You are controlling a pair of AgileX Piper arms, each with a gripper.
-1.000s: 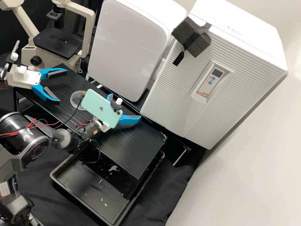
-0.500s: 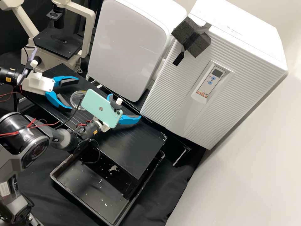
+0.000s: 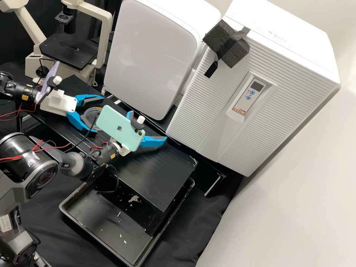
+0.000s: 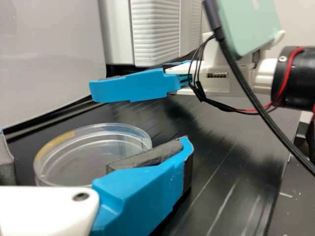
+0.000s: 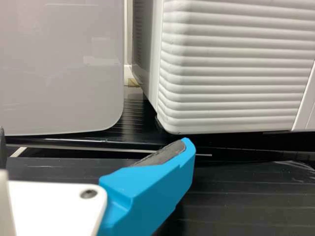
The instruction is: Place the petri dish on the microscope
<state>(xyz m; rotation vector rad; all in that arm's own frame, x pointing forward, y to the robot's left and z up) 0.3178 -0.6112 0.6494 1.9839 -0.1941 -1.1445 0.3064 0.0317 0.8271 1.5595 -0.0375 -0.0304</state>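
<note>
While the clear, round, shallow plastic petri dish (image 4: 81, 160) lies flat on the ribbed black table (image 3: 163, 170), the task seems to be only at its approach stage. The white, blue-fingered left tool (image 3: 99, 116) is spread wide with the dish between its fingers, and no grip on it can be seen. What seems done, then, is lining up for the pick; closing on the dish, lifting it, carrying it over and setting it on the flat black stage (image 3: 65, 55) of the cream-coloured microscope (image 3: 106, 33) all remain. The white, blue-fingered right tool (image 3: 148, 127) stands with its fingers apart too, holding nothing, off to the other side of the dish. The dish itself is upright, low-walled and see-through, with pale glints along its rim and a yellowish-brown strip on one part of its edge; whether anything is inside, I cannot tell.
</note>
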